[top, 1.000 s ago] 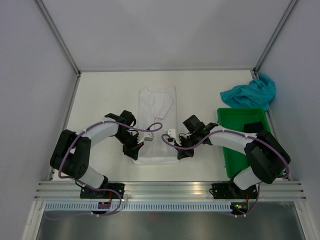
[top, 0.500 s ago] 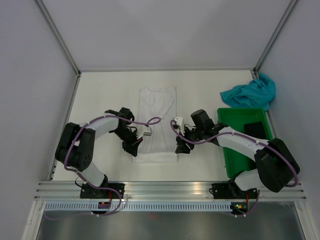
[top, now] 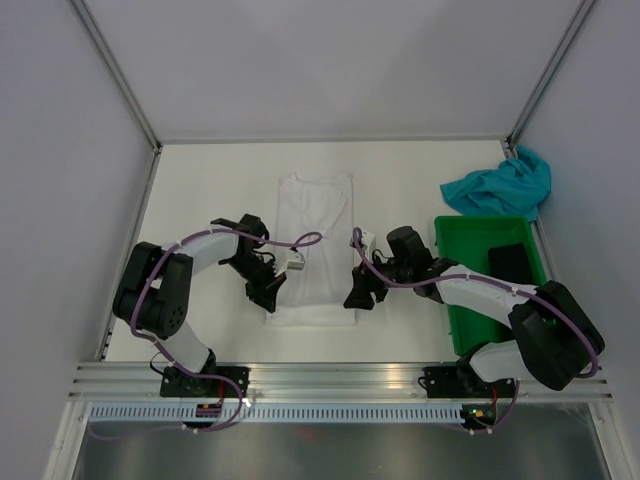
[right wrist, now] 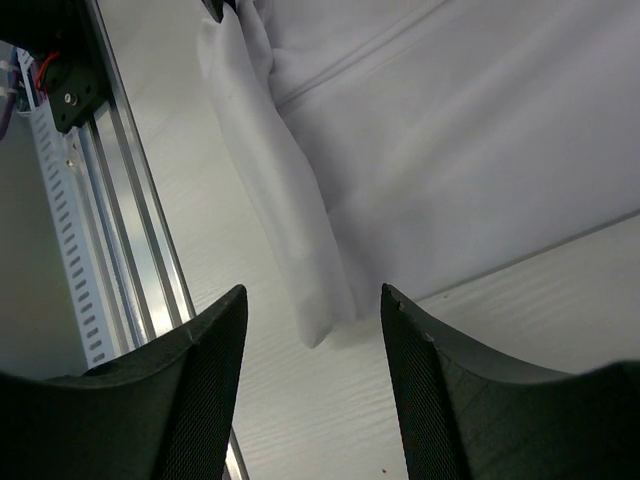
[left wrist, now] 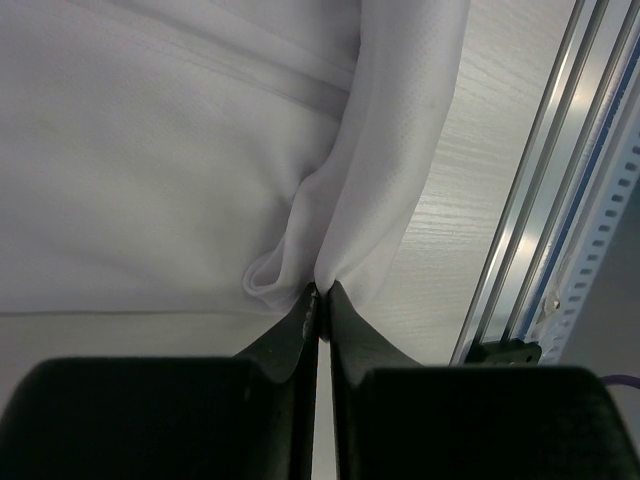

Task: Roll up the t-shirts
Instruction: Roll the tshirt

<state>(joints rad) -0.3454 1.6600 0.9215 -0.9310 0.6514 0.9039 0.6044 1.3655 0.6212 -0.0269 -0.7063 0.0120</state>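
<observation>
Right gripper (right wrist: pixel 312 295) shifted a bit beside the white t-shirt (top: pixel 315 215), jaws released; left gripper (left wrist: pixel 320 290) jaws clenched on its hem.

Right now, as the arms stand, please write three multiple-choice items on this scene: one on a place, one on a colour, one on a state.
1. Where is the teal t-shirt?
A) at the far right corner, beyond the green crate
B) inside that crate
C) under the left arm

2. What colour is the t-shirt between the arms?
A) red
B) white
C) black

3. How is the left tool?
A) wide open
B) out of view
C) shut on the white t-shirt

1 A: it is bunched beyond the crate's far rim.
2 B: the cloth there is plain white.
3 C: its fingers pinch a fold of cloth.
</observation>
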